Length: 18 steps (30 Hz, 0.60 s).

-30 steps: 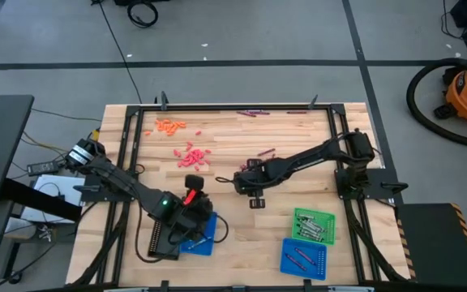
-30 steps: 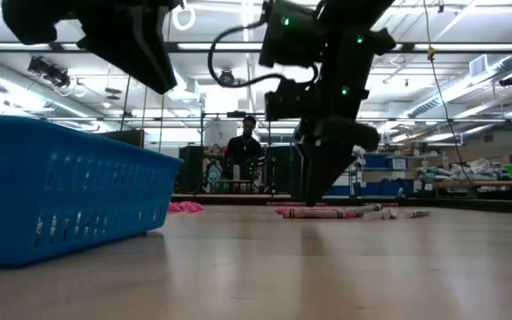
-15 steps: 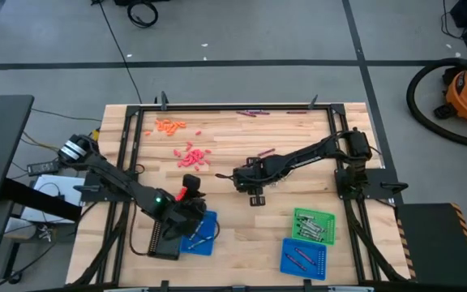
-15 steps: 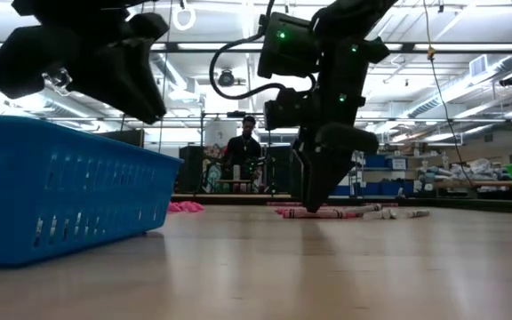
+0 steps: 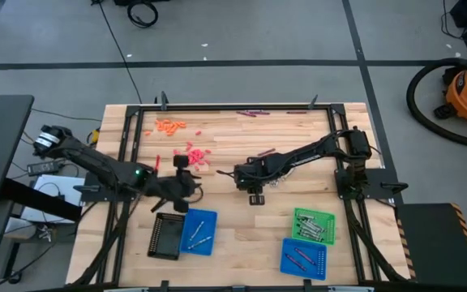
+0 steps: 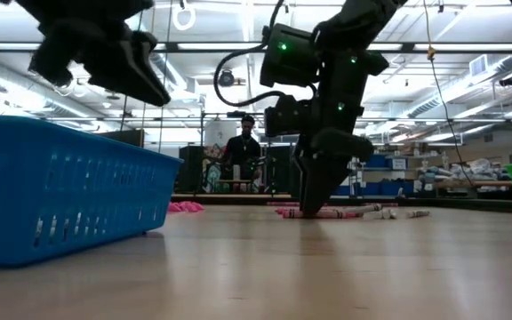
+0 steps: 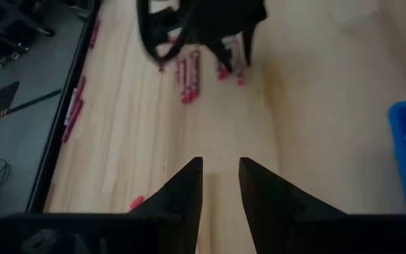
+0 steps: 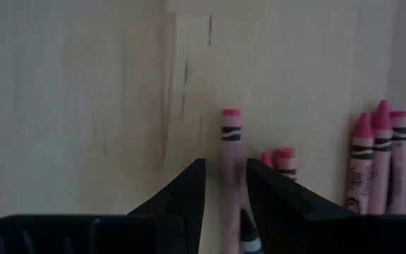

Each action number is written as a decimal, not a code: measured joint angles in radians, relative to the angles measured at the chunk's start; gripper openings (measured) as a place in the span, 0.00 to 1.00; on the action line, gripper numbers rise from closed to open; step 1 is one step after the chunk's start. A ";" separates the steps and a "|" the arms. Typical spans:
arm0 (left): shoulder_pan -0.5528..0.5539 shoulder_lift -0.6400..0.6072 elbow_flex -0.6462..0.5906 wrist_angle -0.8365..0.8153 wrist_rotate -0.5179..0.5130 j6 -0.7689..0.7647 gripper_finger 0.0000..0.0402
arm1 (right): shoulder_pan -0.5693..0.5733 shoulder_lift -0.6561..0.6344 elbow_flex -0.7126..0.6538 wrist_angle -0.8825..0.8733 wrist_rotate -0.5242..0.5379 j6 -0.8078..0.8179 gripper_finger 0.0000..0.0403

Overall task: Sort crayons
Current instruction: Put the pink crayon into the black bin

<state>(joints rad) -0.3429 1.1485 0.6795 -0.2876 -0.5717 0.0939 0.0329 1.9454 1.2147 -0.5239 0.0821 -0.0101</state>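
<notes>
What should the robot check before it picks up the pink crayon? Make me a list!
1. Pink crayon lies between the right hand fingers: ok, it shows in the gap.
2. Right hand is low enough at the table: ok, the low view shows it down at the crayon pile.
3. Right hand has closed on the crayon: not ok, a gap shows either side of it.
4. Neighbour crayons stay out of the grip: not ok, a dark-tipped one shows in the gap beside it.
5. Left hand is out of the way: ok, it hovers apart, near the red-pink pile, holding nothing.
6. Blue tray is free to take crayons: ok.
</notes>
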 joint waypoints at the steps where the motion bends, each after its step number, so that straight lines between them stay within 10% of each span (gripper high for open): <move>1: 0.011 -0.016 -0.019 0.011 0.001 -0.001 0.25 | -0.001 -0.003 -0.011 0.018 0.000 0.004 0.28; 18: 0.062 0.009 -0.066 0.157 0.005 -0.139 0.26 | -0.001 -0.004 -0.020 0.019 -0.027 0.059 0.04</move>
<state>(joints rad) -0.2811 1.1576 0.6132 -0.1304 -0.5671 -0.0452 0.0322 1.9415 1.1942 -0.5052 0.0552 0.0486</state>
